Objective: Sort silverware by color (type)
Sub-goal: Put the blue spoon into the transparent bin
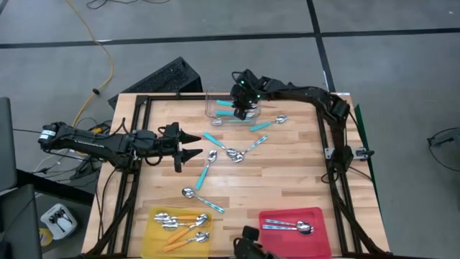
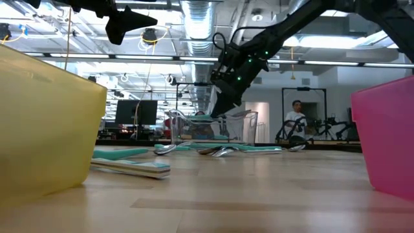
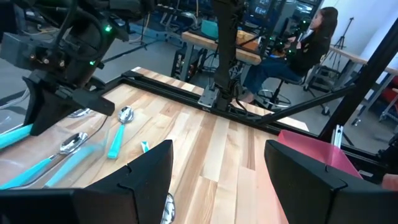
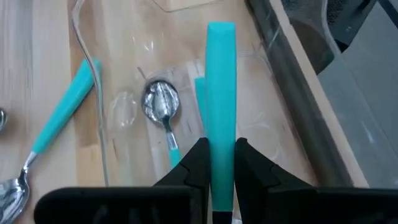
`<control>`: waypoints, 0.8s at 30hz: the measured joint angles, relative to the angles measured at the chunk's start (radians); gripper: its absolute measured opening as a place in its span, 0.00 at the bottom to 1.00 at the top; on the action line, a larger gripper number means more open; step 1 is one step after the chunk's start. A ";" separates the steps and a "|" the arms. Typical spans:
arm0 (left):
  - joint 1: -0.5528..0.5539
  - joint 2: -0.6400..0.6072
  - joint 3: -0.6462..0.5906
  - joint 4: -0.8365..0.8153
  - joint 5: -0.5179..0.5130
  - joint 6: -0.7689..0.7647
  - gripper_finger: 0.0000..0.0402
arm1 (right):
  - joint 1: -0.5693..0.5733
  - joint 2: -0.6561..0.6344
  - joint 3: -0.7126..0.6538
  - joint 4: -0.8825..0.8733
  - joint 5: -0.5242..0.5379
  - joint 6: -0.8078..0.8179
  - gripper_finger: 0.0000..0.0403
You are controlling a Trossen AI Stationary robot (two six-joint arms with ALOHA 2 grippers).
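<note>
My right gripper (image 1: 244,108) hangs over the clear tub (image 1: 219,108) at the table's far edge, shut on a teal-handled spoon (image 4: 221,81). Two teal spoons lie inside the tub, and another (image 4: 62,118) lies on the wood beside its wall. Several teal spoons (image 1: 230,152) lie scattered mid-table. Orange-handled spoons (image 1: 183,221) lie in the yellow tray (image 1: 154,241), and silver ones (image 1: 287,226) in the red tray (image 1: 316,216). My left gripper (image 1: 190,144) hovers open left of the scattered spoons, touching nothing; in its own view (image 3: 221,174) nothing lies between the fingers. My right gripper pinches the teal spoon's handle (image 4: 221,155) between its two fingers (image 4: 193,165), coming from above and pointing down. The handle lies about level across the fingers, and its free end (image 4: 221,28) sticks out sideways, lifted clear. The gripper hides the spoon's bowl.
A black frame (image 1: 215,97) runs along the table's far and side edges. The yellow and red trays sit at the near edge, with bare wood between them (image 1: 237,208). A person (image 2: 296,120) sits in the room beyond the table.
</note>
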 joint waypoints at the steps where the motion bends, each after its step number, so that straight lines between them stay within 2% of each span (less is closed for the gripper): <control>1: 0.000 0.000 0.000 0.000 0.000 0.000 0.59 | -0.002 0.000 0.000 0.000 0.000 0.005 0.17; 4: 0.000 0.000 0.000 0.000 0.000 0.000 0.59 | -0.014 0.000 0.000 0.008 0.000 0.019 0.19; 9: 0.000 0.000 0.000 0.000 0.000 -0.001 0.59 | -0.026 0.000 0.000 0.007 0.003 0.028 0.29; 18: 0.000 0.000 0.000 0.000 0.000 -0.002 0.59 | -0.020 -0.005 0.000 0.017 0.003 0.026 0.32; 24: 0.000 0.000 0.000 -0.001 0.000 -0.011 0.59 | 0.001 -0.090 0.139 -0.182 0.003 -0.027 0.37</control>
